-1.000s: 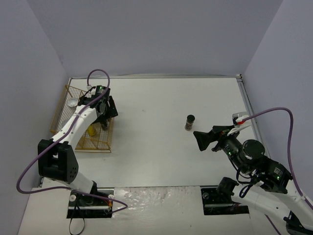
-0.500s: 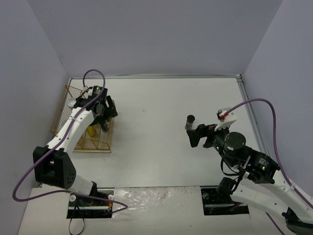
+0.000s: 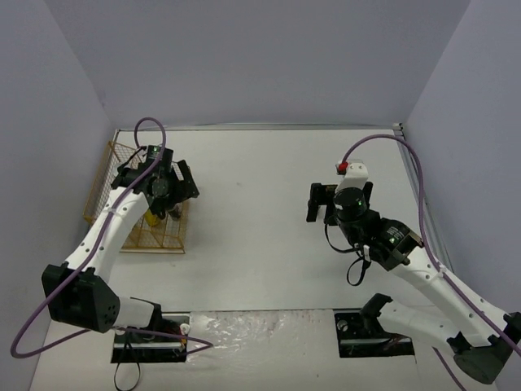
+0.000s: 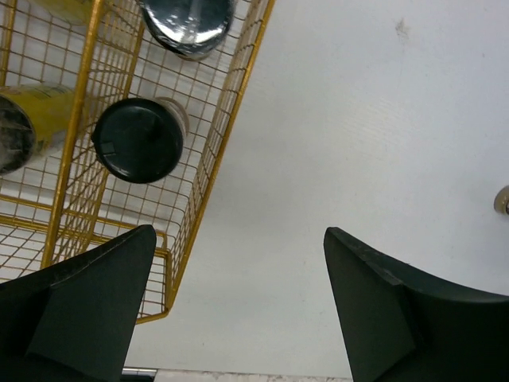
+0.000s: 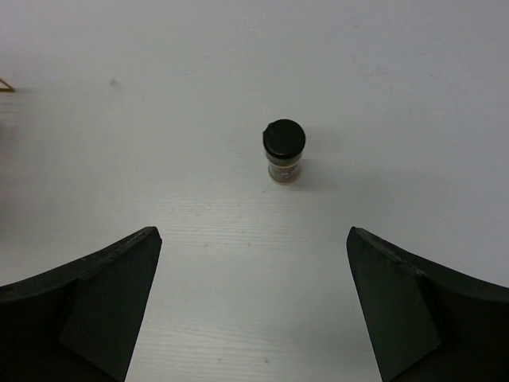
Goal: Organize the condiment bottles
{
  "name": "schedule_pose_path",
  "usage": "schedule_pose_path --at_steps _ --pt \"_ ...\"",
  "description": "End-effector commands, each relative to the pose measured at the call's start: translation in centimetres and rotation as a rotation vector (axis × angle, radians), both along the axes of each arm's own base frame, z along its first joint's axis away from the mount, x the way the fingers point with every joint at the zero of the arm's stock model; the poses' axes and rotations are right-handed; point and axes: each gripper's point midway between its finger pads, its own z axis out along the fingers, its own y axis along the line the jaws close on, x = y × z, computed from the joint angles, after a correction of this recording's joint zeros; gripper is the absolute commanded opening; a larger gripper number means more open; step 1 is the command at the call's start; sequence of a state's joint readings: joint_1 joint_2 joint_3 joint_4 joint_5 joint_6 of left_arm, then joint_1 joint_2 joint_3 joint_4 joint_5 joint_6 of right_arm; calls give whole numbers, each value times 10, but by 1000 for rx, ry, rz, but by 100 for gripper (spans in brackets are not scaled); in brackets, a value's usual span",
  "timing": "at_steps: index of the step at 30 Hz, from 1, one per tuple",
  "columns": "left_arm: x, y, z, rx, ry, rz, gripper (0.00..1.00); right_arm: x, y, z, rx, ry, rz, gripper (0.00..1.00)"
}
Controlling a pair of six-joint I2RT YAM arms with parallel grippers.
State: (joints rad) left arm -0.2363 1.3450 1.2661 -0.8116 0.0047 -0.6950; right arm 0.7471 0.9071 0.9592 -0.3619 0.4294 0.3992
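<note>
**Both tools spread, one jar loose on worktop**

The right tool [image 5: 253,306] was seen with fingers wide apart and nothing held. A black-capped jar [image 5: 284,150] stood upright on the white worktop [image 5: 413,72], ahead of the fingertips, in line with the gap and untouched. The left tool [image 4: 238,306] was likewise spread and empty, held at the edge of the gold wire rack [image 4: 208,191]. Inside the rack, beyond the left finger, were noted a second black-capped jar [image 4: 139,140], a silver-capped bottle [image 4: 188,22] and a yellow-filled bottle [image 4: 36,123].
</note>
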Motion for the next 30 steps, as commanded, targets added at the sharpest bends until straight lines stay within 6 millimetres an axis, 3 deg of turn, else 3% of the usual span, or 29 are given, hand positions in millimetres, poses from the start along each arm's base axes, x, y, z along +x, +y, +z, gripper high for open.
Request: schedule_pose_path --at_steps 1,4,10,15,22,28,30 --pt "1 -26 55 -76 -125 -112 84 38 -9 6 14 18 -36 100" --pt "-2 -36 70 -50 -177 -203 86 55 -12 -11 43 79 -26 100" --pt "-13 -42 80 37 -244 -382 89 83 -1 -55 10 205 -13 96" --pt "-20 -38 98 91 -372 -460 93 102 1 -85 -32 260 -27 93" --pt "-46 -26 127 118 -548 -487 97 121 -2 -123 -92 317 -52 83" --pt "-66 -13 136 133 -600 -469 97 127 -2 -136 -123 324 -48 67" --pt "-73 -9 132 143 -588 -465 97 128 -5 -138 -140 323 -53 53"
